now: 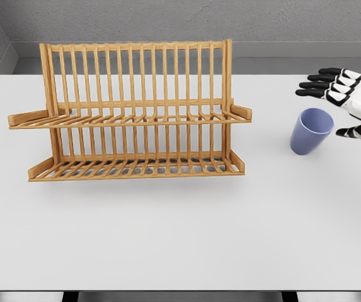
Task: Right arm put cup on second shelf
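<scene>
Cup [310,131] upright at right of frame, not yet gripped; right hand [344,104] just beside, fingers spread. Reaching step; next, closing round it, then lifting to rack [130,113].

Rack: I see a wooden two-shelf dish rack [136,113] standing upright on the white desk [167,239].
Cup: a blue cup [310,131] stands on the desk, well right of the rack, mouth tilted toward me.
Right hand: my right hand [347,104] sits just right of the cup, fingers [312,85] spread, not touching it.
</scene>
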